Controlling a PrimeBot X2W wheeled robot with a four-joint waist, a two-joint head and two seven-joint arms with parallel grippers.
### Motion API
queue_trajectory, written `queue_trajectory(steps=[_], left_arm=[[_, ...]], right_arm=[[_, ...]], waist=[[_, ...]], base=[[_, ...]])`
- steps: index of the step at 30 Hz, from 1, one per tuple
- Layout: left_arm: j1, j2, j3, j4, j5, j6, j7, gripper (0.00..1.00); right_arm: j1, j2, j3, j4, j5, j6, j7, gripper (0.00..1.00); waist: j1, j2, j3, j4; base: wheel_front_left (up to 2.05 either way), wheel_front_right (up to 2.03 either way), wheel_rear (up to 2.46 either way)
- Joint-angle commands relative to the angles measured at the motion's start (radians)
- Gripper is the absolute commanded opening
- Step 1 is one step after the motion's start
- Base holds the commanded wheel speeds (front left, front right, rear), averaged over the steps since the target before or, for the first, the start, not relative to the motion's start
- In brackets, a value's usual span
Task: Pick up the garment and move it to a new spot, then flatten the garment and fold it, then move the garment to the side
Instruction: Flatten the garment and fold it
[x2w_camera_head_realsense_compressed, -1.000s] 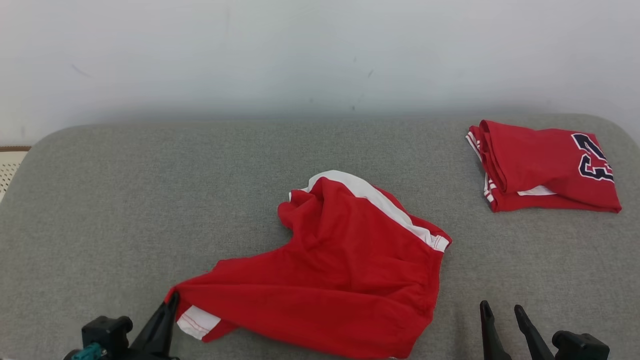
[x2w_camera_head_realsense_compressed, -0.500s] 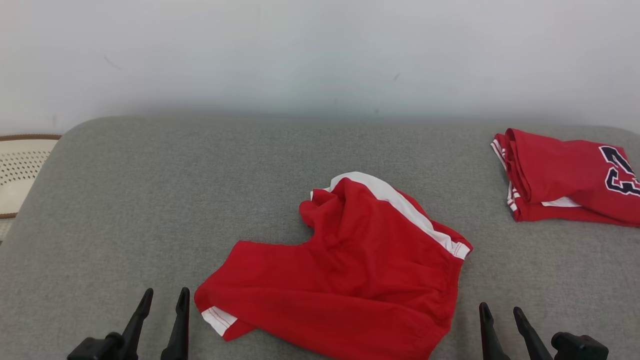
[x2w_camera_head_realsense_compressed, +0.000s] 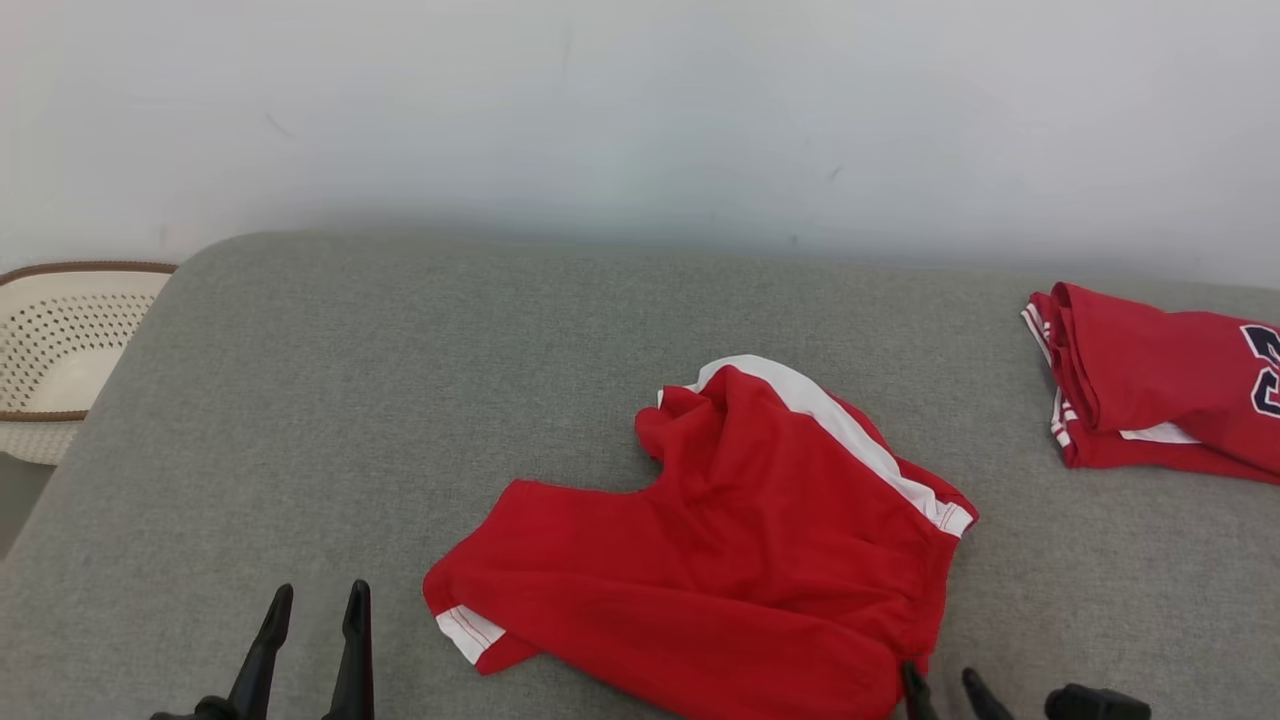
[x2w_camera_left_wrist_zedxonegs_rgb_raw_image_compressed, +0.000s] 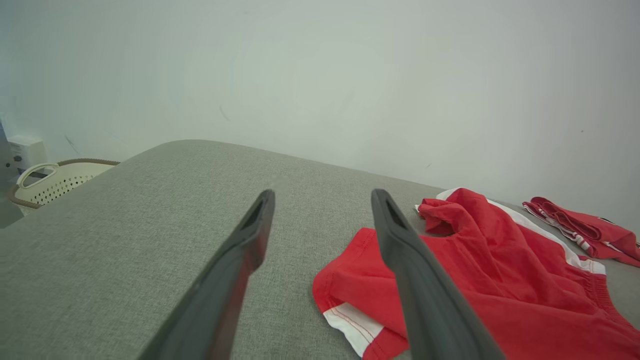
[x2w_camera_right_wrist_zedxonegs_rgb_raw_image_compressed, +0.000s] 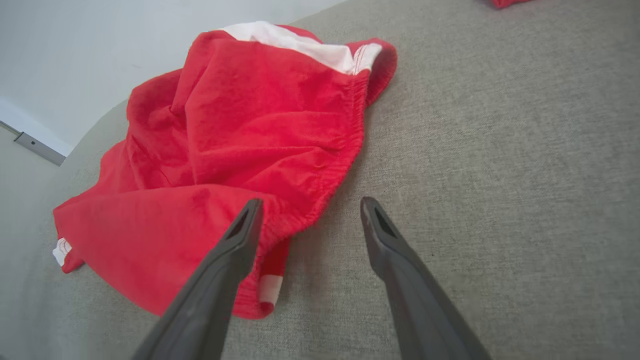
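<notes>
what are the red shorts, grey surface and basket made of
Red shorts: soft matte knit, perhaps cotton or polyester; it creases and gathers at the waistband. Grey surface: woven upholstery fabric with a visibly coarse weave. Basket: probably cream plastic, with regular perforations and a brown rim.

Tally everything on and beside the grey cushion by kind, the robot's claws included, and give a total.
Red garments: 2 (crumpled shorts, folded garment)
White basket: 1
Claws: 2 (left claw, right claw), both open
Total: 5
</notes>
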Motion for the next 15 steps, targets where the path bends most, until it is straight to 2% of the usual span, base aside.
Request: queue_trajectory(steps=[1, 8, 9, 10, 15], left_arm=[[0.009, -0.004, 0.002, -0.002, 0.008, 0.000, -0.004, 1.00], [0.014, -0.017, 0.010, 0.008, 0.018, -0.012, -0.004, 1.00], [0.013, -0.018, 0.011, 0.008, 0.019, -0.014, -0.004, 1.00], [0.012, -0.020, 0.012, 0.010, 0.020, -0.016, -0.004, 1.00], [0.003, -0.025, 0.017, 0.019, 0.022, -0.022, -0.004, 1.00]], right_arm=[[0.014, 0.001, 0.009, 0.003, 0.011, 0.000, 0.009, 1.00], [-0.006, 0.000, 0.052, 0.032, 0.079, 0.000, 0.030, 1.00], [-0.022, 0.000, 0.052, 0.039, 0.075, 0.000, 0.016, 0.39], [-0.035, -0.001, 0.054, 0.055, 0.076, 0.000, 0.008, 0.00], [-0.134, 0.000, 0.081, 0.116, 0.037, 0.000, -0.034, 0.00]], waist=[[0.0000, 0.0000, -0.002, 0.005], [0.0000, 0.0000, -0.004, 0.025], [0.0000, 0.0000, -0.004, 0.027], [0.0000, 0.0000, -0.003, 0.029], [0.0000, 0.0000, 0.003, 0.036]], base=[[0.00, 0.00, 0.00], [0.00, 0.00, 0.00], [0.00, 0.00, 0.00], [0.00, 0.00, 0.00], [0.00, 0.00, 0.00]])
